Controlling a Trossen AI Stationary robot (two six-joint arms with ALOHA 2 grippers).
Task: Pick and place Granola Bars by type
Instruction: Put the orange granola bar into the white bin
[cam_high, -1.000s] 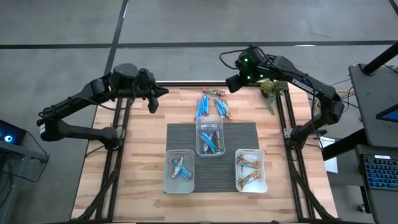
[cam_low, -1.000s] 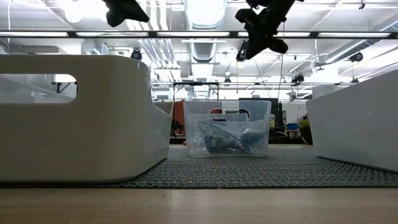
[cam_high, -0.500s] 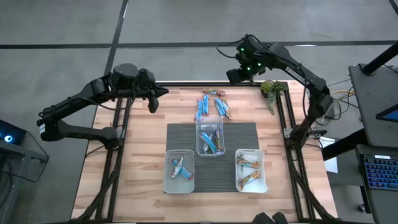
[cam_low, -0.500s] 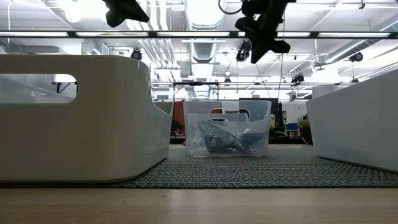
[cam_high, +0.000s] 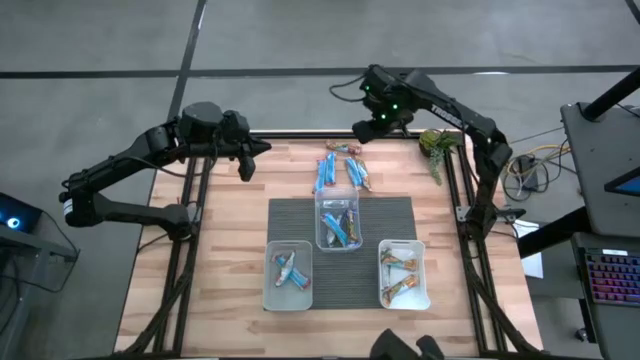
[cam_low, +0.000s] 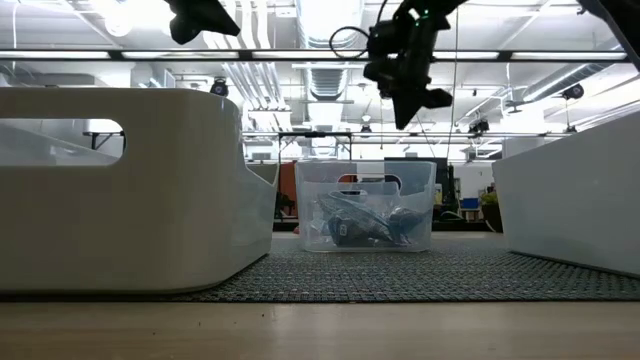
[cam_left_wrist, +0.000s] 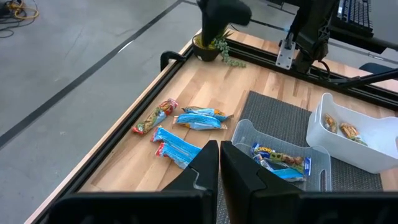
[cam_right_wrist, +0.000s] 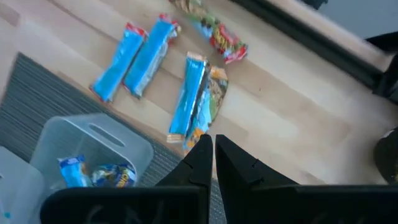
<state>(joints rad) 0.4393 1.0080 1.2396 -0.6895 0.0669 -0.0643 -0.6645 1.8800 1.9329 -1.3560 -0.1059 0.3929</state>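
On the wooden counter (cam_high: 230, 230), loose Granola Bars (cam_high: 340, 168) lie far of three tubs (cam_high: 338, 222), while both raised grippers, left (cam_high: 248, 160) and right (cam_high: 362, 131), keep jaws closed, empty.

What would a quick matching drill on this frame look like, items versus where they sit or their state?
Things:
1. right gripper
2. left gripper
3. green plant clump
4. loose granola bars

Places or states:
A. lying on bare wood beyond the mat
B. shut, above the table's far edge near the loose bars
C. far right corner of the table
D. shut, above the table's far left part

Pairs: 1-B, 2-D, 3-C, 4-A
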